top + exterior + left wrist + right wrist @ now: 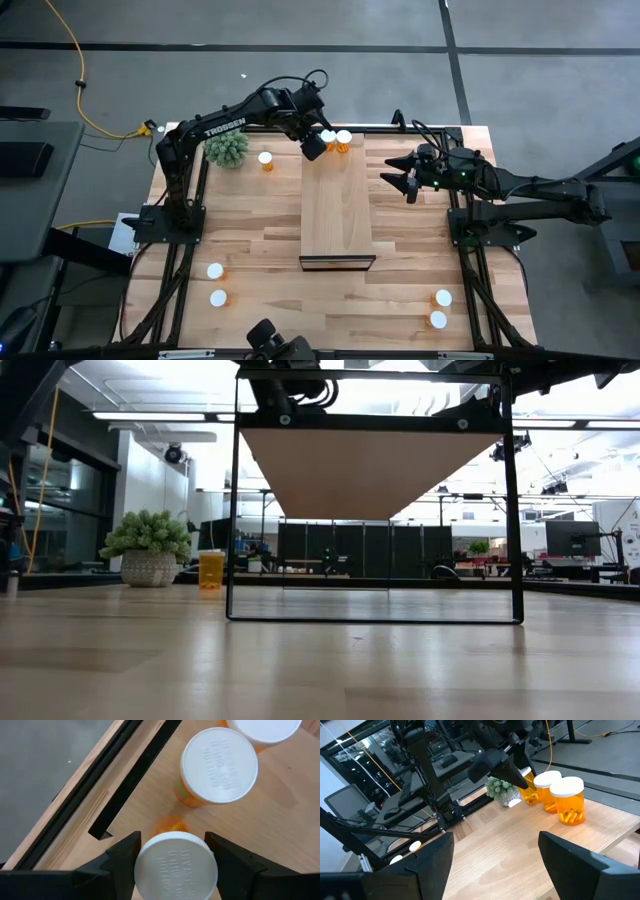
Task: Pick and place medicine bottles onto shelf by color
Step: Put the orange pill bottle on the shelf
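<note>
The shelf (337, 205) is pale plain wood, smooth and matt, edged in dark matt metal. The table (260, 225) is striped butcher-block wood with a soft sheen in the low view. The medicine bottles are translucent orange plastic; the 1 (176, 870) between the left gripper's (175, 857) matt black fingers, probably plastic, has a white matt cap with a ribbed rim and raised lettering, as does its neighbour (219, 765). The right gripper's (492, 855) fingers look equally matt black. The plant (148, 532) sits in a pale, textured pot.
</note>
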Controlling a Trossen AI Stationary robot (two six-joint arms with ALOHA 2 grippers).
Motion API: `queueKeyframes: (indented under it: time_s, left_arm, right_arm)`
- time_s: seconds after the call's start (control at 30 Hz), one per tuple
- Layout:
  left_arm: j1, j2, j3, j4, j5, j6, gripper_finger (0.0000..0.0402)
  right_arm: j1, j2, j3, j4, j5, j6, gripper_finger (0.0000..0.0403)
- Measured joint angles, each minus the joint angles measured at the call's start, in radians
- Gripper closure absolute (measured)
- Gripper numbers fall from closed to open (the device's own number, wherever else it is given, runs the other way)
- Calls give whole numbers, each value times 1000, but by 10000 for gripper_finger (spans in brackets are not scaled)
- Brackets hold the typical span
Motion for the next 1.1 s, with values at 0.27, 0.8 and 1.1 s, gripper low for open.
queueKeyframes:
  time_s: [0.27,0.8,1.1]
  left_arm:
    - [0,5,-1,-4,1,12,139]
    - [17,-79,106,-79,-2,-7,112]
    - [-55,-391,-87,300,-4,-52,112]
  right_arm:
    - [0,0,0,0,0,0,121]
    - [0,0,0,0,0,-8,121]
    - [0,0,0,0,0,-8,121]
